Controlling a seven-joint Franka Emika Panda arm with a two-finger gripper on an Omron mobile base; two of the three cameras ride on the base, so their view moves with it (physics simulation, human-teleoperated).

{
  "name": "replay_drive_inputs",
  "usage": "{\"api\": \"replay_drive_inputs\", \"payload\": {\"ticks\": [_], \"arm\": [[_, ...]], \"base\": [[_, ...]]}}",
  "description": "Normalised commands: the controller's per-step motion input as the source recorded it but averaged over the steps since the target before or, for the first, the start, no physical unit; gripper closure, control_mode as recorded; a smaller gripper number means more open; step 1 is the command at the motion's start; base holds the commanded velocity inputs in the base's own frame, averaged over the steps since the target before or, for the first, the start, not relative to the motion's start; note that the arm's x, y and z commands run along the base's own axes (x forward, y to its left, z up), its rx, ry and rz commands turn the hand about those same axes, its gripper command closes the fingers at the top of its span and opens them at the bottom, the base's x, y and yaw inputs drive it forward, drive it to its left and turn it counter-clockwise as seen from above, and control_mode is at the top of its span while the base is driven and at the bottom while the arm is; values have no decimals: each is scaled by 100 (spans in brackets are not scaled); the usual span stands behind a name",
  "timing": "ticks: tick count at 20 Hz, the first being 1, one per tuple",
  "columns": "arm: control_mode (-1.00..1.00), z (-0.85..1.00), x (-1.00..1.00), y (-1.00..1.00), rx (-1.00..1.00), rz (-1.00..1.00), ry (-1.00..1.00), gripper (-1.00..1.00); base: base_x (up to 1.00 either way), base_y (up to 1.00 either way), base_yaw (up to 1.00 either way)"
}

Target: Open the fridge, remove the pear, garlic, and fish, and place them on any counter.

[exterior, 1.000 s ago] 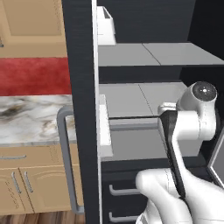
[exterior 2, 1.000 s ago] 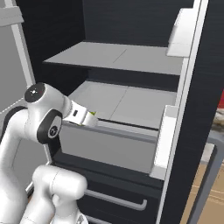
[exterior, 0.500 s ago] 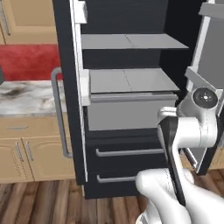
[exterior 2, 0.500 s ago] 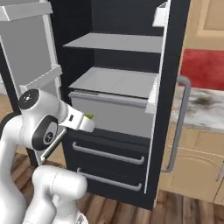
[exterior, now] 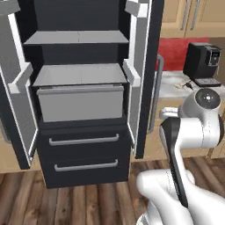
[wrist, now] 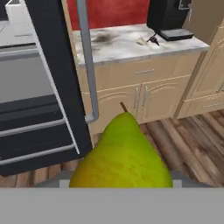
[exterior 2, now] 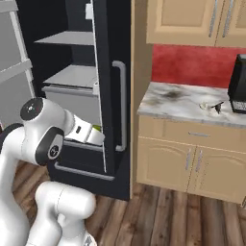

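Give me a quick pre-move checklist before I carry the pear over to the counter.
1. Pear in the gripper: ok, it sits right at the hand camera.
2. Pear out of the fridge: ok.
3. Fridge doors open: ok.
4. Free spot on the counter: ok, bare marble left of the coffee machine.
5. Small item on the counter: cannot tell what it is, steer left of it.
6. Fingertip contact on the pear: cannot tell, tips are hidden.

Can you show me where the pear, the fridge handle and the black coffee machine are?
pear (wrist: 124, 153): hand view, middle of its green skin.
fridge handle (exterior 2: 123, 105): right base view, middle of the grey bar.
coffee machine (exterior: 201, 63): left base view, its black front.
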Motion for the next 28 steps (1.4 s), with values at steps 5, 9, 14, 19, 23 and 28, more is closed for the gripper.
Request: {"api": "replay_drive_inputs", "payload": {"ticks": [5,9,14,19,23,28], "arm": [[100,0,0,0,0,0,0,100],[100,0,0,0,0,0,0,100],[100,0,0,0,0,0,0,100],[100,0,0,0,0,0,0,100],[100,0,0,0,0,0,0,100],[-100,-23,57,-46,0,3,6,100]], "base": [[37,-100,5],[98,-93,30],[100,-64,38],[100,-61,29],[100,-72,13],[32,-28,3]]}}
